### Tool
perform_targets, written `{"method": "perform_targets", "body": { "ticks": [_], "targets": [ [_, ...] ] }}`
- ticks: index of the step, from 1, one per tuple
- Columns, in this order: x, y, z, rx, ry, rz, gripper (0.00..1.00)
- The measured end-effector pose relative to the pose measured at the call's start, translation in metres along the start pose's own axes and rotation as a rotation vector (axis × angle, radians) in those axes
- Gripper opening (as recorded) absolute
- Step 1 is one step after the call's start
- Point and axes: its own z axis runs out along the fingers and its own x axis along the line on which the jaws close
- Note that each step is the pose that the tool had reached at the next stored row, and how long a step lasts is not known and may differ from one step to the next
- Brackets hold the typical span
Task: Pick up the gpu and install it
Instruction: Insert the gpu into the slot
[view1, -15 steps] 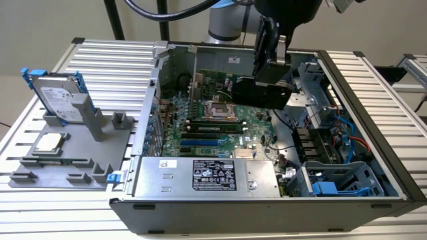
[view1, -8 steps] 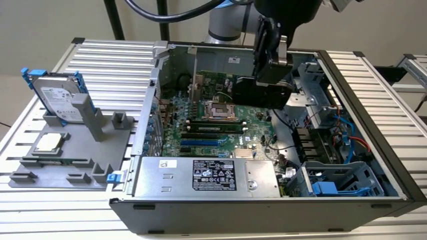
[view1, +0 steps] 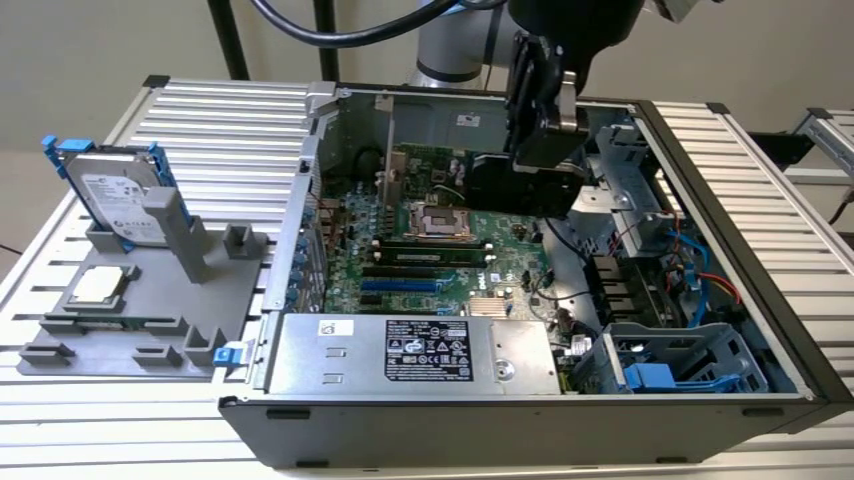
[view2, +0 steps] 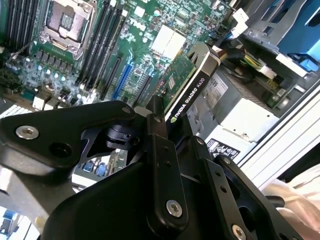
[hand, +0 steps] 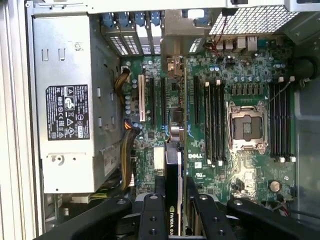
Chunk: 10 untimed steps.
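An open computer case (view1: 747, 250) sat on a table of metal slats (view1: 214, 110). Inside it lay a green board (view1: 400, 260) with an empty chip socket (view1: 441, 220). A grey power box (view1: 414, 355) sat near the front wall, with blue bays (view1: 681, 365) beside it. To the exterior view's left of the case stood a grey rack (view1: 147, 310). A hard drive (view1: 120, 195) with blue rails stood upright in it. A small silver chip (view1: 104, 285) lay flat near it.
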Motion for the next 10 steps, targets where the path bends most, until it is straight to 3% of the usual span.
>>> {"method": "perform_targets", "body": {
  "ticks": [10],
  "targets": [
    [-0.0001, -0.0001, 0.0006, -0.0009, 0.0003, -0.007, 0.0]
  ]
}}
